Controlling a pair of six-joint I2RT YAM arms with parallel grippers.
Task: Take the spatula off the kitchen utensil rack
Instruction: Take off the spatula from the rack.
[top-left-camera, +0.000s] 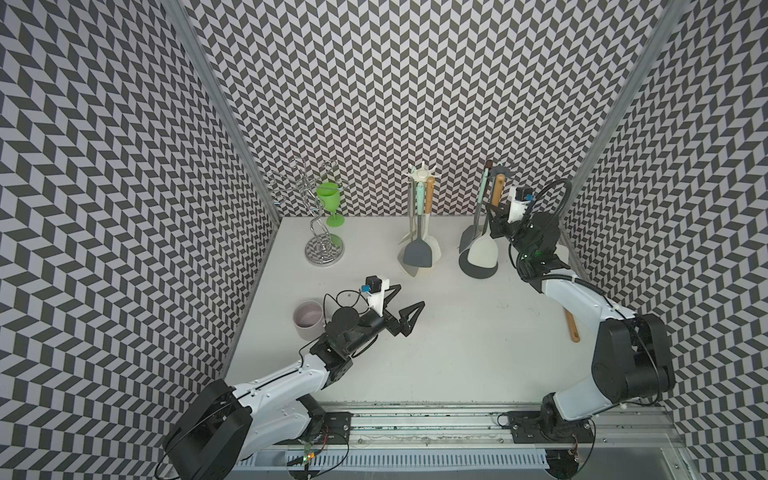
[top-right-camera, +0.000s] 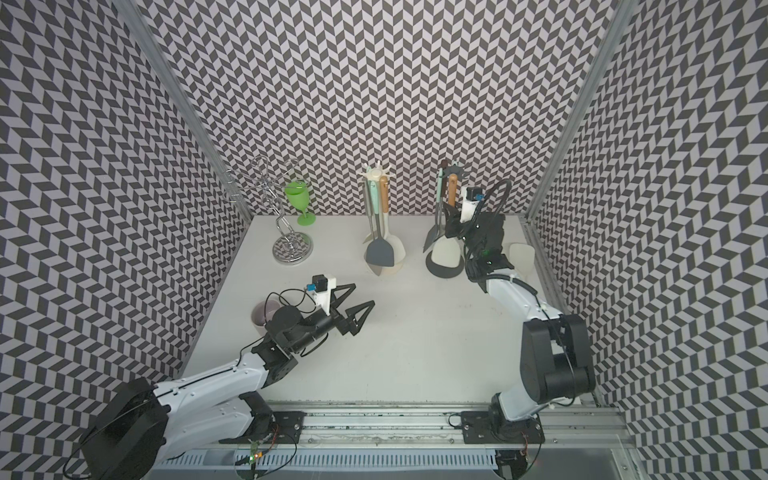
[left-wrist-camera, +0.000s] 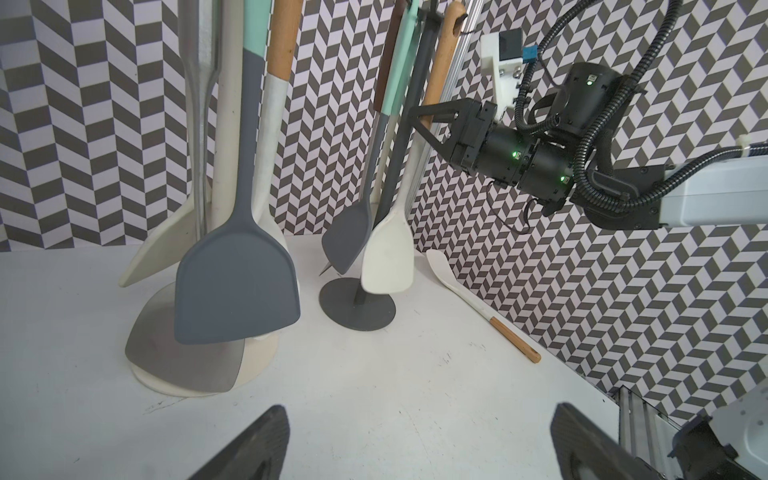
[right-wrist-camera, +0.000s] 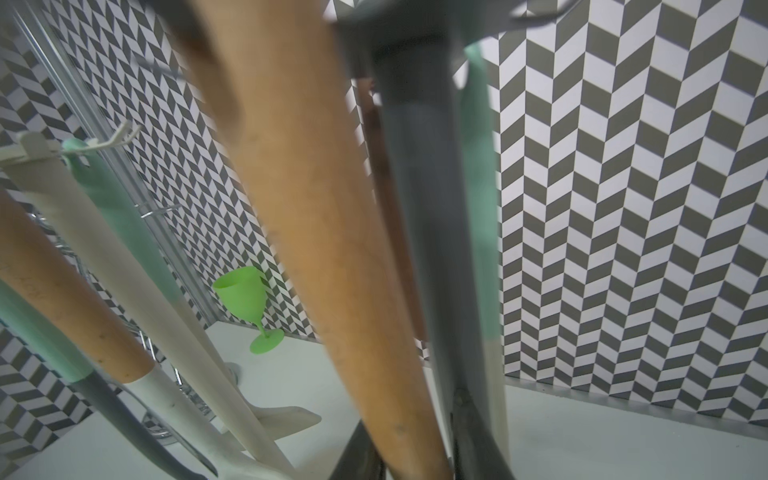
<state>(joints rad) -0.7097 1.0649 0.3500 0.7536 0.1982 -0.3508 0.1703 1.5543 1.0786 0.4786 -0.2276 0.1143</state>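
Note:
The spatula has a cream blade (top-left-camera: 482, 253) and a wooden handle (right-wrist-camera: 316, 208). It hangs from the dark grey utensil rack (top-left-camera: 478, 272) at the back right, next to a mint-handled grey turner (left-wrist-camera: 347, 237). My right gripper (top-left-camera: 494, 208) reaches in from the right at mid-handle height. In the right wrist view its fingers (right-wrist-camera: 361, 440) sit on both sides of the wooden handle, closed in against it. The spatula's top is still at the rack's hooks. My left gripper (top-left-camera: 410, 296) hovers wide open over the table's middle, holding nothing.
A cream rack (top-left-camera: 415, 270) with several utensils stands at the back centre. A chrome glass stand (top-left-camera: 324, 249) and a green goblet (top-left-camera: 330, 199) are at the back left. A pale mug (top-left-camera: 308, 318) is beside the left arm. A loose wood-handled spatula (left-wrist-camera: 478, 307) lies by the right wall.

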